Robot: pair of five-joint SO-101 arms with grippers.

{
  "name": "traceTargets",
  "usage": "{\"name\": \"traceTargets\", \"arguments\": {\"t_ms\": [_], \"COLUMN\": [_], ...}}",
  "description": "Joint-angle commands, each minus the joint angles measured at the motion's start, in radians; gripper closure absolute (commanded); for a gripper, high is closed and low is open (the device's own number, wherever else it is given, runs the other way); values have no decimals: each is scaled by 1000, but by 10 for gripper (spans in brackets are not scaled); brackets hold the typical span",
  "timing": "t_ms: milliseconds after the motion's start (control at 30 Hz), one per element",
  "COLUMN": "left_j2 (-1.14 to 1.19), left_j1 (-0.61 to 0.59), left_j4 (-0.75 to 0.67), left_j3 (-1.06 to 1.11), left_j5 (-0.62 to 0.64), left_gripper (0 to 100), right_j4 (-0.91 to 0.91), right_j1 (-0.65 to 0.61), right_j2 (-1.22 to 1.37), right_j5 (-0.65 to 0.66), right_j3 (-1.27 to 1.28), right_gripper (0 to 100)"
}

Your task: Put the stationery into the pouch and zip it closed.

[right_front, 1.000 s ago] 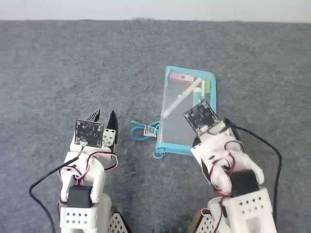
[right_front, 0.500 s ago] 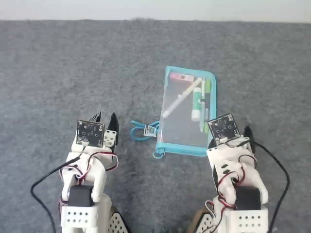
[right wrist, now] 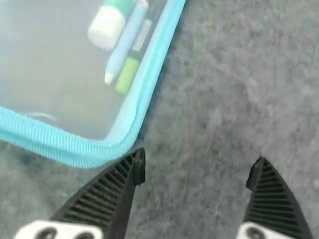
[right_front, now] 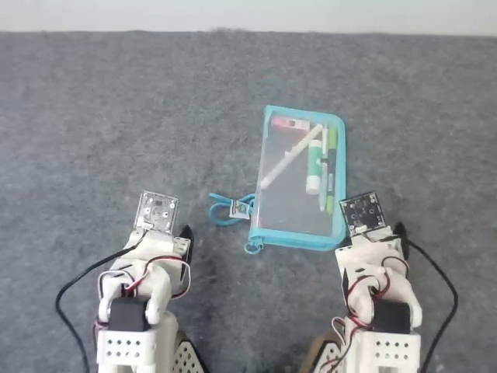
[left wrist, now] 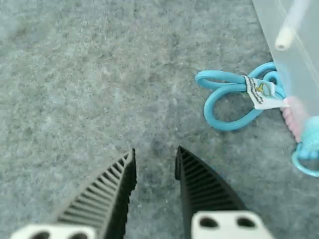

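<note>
Parked with right gripper [right wrist: 199, 167] fingers spread wide just short of the near corner of the clear turquoise-edged pouch [right_front: 283, 210], lying lengthwise away on the grey worktop [right_front: 116, 101], pens [right_front: 314, 167] inside, left gripper [left wrist: 155, 153] fingers slightly apart near its turquoise cord loop [left wrist: 219, 75].

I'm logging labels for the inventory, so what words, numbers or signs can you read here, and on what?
White tag on the blue cord: a small picture, no readable words.
Pink label inside the pouch: too small to read.
Strip on the pen: blurred, unreadable.
</note>
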Motion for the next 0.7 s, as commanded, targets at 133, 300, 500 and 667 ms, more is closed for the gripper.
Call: {"name": "traceTargets", "arguments": {"t_ms": [133, 300, 500, 667], "left_j2": [-17, -17, -17, -17], "left_j1": [-8, -8, -8, -8], "left_j4": [6, 6, 6, 6], "left_j3": [-7, -7, -7, -7], "left_j5": [6, 6, 6, 6], "left_gripper": [870, 870, 870, 870], "right_j4": [143, 171, 189, 189], "right_j1": [8, 8, 10, 8], "right_j2": [-10, -10, -4, -10], "right_j5": [-2, -2, -2, -2], "right_j3": [21, 21, 21, 21], "right_gripper": [677, 677, 794, 963]}}
